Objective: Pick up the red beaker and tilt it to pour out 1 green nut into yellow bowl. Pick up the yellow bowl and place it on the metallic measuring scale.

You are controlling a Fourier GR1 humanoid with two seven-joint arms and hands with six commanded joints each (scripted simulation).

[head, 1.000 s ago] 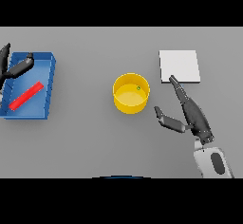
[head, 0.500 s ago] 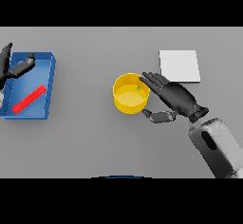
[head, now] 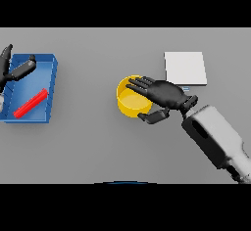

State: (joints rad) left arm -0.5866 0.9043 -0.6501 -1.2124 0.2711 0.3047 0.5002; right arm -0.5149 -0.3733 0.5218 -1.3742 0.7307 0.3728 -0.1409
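Right hand [head: 164,94]: we see fingers spread over the yellow bowl [head: 128,103], thumb under its near rim; not clamped yet.
Bowl: under our fingers, on table, scale [head: 185,68] just beyond the hand.
Left hand [head: 12,68]: relaxed, empty, over blue tray [head: 50,90] w/ red beaker [head: 31,103].
Progress: we judge pour done; nut not visible. Lift + place left.
Writing: none legible.
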